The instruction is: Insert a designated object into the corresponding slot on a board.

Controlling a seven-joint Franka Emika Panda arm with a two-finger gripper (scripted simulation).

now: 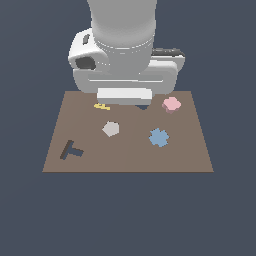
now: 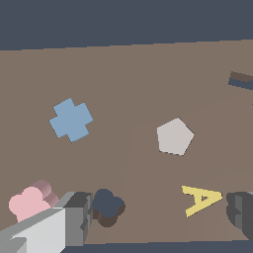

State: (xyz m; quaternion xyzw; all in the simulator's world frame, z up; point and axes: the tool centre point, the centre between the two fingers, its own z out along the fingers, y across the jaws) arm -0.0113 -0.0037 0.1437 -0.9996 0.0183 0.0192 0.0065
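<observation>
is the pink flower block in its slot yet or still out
Out. The pink block sits raised on the board, beside the empty dark lobed slot, with a gripper finger between them.

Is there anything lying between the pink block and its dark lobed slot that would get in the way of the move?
Nothing on the board lies between them. In the wrist view, only one gripper finger sits between the pink block and the slot.

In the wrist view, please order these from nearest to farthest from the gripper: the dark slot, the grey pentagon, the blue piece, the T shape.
From the gripper:
1. Slot, between the fingers, beside one of them.
2. Pentagon, mid-board.
3. Blue piece, beyond the slot.
4. T shape, cut by the frame edge.
</observation>
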